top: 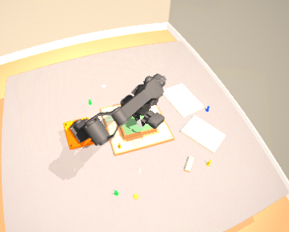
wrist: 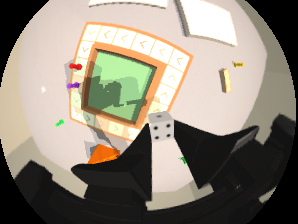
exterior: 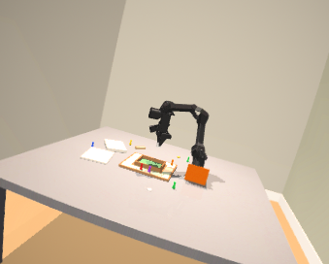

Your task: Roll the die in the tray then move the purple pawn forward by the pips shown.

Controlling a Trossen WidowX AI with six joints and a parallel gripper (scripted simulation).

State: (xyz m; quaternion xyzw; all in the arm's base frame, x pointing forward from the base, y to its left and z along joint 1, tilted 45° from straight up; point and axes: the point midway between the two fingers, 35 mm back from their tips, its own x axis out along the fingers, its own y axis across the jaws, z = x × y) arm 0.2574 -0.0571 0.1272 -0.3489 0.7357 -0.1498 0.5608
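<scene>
My gripper (top: 141,123) (exterior: 159,144) (wrist: 158,124) is shut on the white die, high above the board. The die (wrist: 161,127) shows four pips on one face and one pip on another. The tray (top: 139,136) (wrist: 88,92), brown-walled with a green floor, stands in the middle of the board (exterior: 129,163) (wrist: 177,59). The purple pawn (exterior: 149,169) (wrist: 73,85) stands on the board's left column in the wrist view, where arrows point down the picture. The red pawn (exterior: 142,166) (wrist: 75,66) is one space behind it. In the top view the arm hides both pawns.
An orange pawn (top: 119,146) (exterior: 172,162) stands on the board. Green pawns (top: 89,102) (top: 116,193), a yellow pawn (top: 209,163), a blue pawn (top: 207,109), a yellow disc (top: 135,196), a small block (top: 189,164) and white slabs (top: 183,100) (top: 203,134) lie around it.
</scene>
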